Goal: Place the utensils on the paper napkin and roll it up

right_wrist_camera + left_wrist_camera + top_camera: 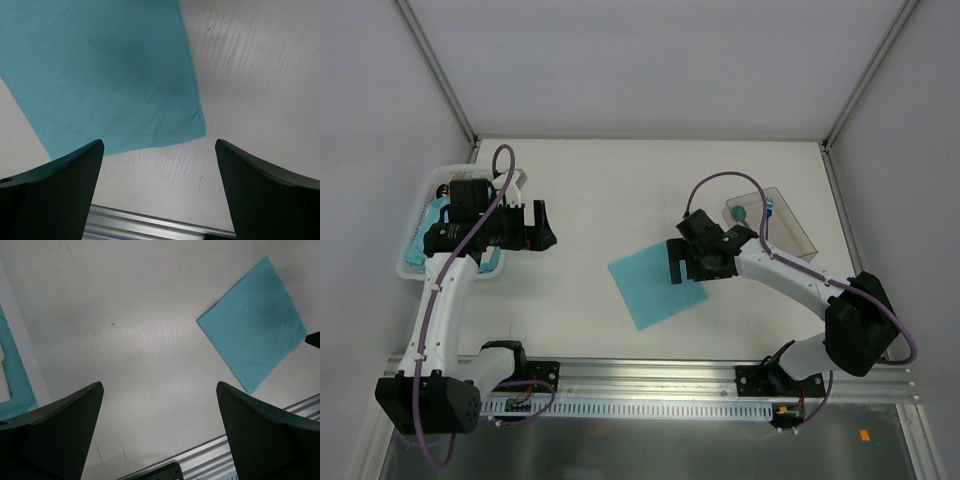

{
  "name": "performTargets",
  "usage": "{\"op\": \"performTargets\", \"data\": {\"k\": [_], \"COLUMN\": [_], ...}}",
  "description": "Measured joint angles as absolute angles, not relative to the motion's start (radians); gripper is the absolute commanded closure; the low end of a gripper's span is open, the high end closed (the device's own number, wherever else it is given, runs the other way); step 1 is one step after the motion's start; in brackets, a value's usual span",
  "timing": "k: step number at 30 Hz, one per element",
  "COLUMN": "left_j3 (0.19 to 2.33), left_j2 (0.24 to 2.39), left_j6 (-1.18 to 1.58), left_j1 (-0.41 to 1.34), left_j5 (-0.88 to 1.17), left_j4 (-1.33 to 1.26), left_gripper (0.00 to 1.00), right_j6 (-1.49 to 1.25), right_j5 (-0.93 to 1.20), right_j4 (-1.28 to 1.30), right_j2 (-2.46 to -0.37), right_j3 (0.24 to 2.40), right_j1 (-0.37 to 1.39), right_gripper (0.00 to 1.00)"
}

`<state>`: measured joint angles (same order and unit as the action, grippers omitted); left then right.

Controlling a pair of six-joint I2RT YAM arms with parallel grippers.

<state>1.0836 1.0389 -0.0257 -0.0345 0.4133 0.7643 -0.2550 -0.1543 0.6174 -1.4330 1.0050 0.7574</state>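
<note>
The paper napkin (655, 287) lies flat on the white table, a teal-blue square turned like a diamond, also seen in the left wrist view (255, 325) and the right wrist view (110, 70). Teal utensils (741, 213) rest in a clear container (790, 235) at the back right. My right gripper (685, 270) hovers open over the napkin's right corner, and nothing sits between its jaws (159, 142). To the left of the napkin, my left gripper (546, 226) is open and empty, with bare table between its jaws (159, 385).
A white basket (415, 268) with teal and white napkin bundles (12, 380) stands at the left edge under the left arm. A metal rail (650, 375) runs along the table's near edge. Grey walls close in the back and sides.
</note>
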Motion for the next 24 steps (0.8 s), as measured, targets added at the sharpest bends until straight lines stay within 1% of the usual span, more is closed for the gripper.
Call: {"op": "performTargets", "data": {"k": [7,9,12,16,19,24], "left_j3": [1.085,1.085,1.086,1.086,1.084,1.069], "left_j2": [1.101,1.119,1.131,1.126,1.101,0.991], "left_j6": [-0.031,-0.027,0.009,0.041,0.049,0.048], "left_j1": [-0.035,-0.035,-0.035,-0.035,-0.035,-0.035], "left_j5": [0.368,0.357,0.341,0.339,0.352,0.365], "left_j4": [0.775,0.778,0.786,0.79,0.786,0.749], "left_gripper": [0.01,0.01,0.01,0.01,0.01,0.01], "right_j6": [-0.317,-0.318,-0.321,-0.331,-0.334,-0.295], "right_j5": [-0.171,-0.171,-0.172,-0.175,-0.17,-0.143], "right_j4": [0.576,0.564,0.553,0.552,0.55,0.544], "right_j2": [-1.61,-1.667,-1.742,-1.8,-1.835,-1.88], "right_j3": [1.092,1.143,1.212,1.242,1.242,1.25], "right_j1": [0.846,0.871,0.891,0.892,0.891,0.886], "right_gripper": [0.02,0.04,0.04,0.05,0.03,0.02]}}
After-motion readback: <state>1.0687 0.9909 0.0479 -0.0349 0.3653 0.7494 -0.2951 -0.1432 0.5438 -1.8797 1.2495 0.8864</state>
